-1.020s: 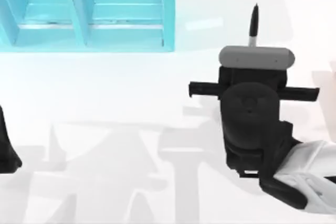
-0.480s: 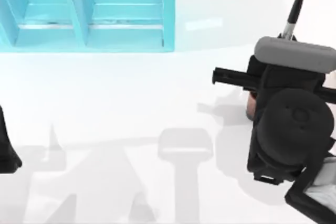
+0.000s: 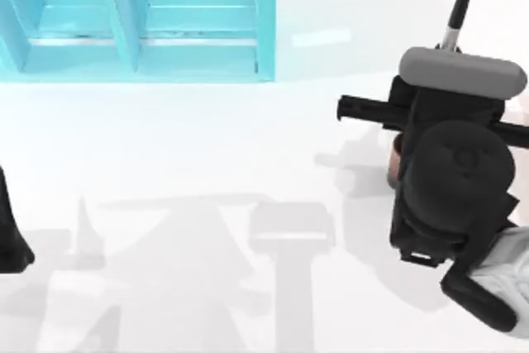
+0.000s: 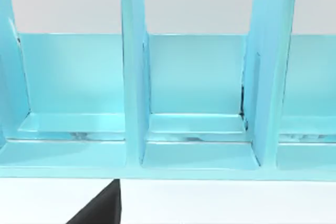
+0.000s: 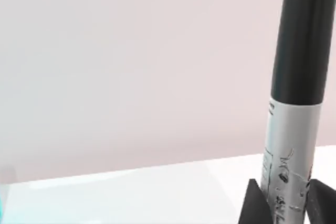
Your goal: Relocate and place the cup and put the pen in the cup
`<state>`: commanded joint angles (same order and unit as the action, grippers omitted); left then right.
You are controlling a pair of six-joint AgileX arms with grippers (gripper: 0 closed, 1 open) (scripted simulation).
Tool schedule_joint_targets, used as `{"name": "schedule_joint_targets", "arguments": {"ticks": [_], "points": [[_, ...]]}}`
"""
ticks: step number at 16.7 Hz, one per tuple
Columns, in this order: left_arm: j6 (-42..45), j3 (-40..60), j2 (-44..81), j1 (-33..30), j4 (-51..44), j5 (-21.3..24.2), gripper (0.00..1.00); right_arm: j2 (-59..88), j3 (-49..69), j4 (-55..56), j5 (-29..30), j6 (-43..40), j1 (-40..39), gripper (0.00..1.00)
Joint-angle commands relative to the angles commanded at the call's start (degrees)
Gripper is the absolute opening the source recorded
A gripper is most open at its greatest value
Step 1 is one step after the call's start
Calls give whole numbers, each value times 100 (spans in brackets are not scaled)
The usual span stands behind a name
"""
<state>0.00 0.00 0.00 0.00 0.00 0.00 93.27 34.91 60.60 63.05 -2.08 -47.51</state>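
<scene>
The top camera is looking straight down on the white table point(image 3: 190, 146), catching the turquoise rack point(image 3: 140, 18) at upper left. The left wrist camera is facing that rack point(image 4: 173, 103) closely, while the right wrist camera is looking level across the table point(image 5: 131, 192) toward the pale wall point(image 5: 131, 61).

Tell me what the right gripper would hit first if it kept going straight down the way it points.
Probably the cup, a reddish sliver of which shows under the right gripper at the table's right side. The gripper is shut on the pen. Depth is unclear, so the pen's hidden lower end may meet it first.
</scene>
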Motion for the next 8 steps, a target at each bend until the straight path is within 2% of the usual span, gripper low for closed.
{"name": "schedule_joint_targets", "arguments": {"ticks": [6, 8], "points": [[0, 0, 0, 0, 0, 0, 100, 183, 70, 134, -216, 27, 209, 0], [0, 0, 0, 0, 0, 0, 100, 183, 70, 134, -216, 27, 209, 15]]}}
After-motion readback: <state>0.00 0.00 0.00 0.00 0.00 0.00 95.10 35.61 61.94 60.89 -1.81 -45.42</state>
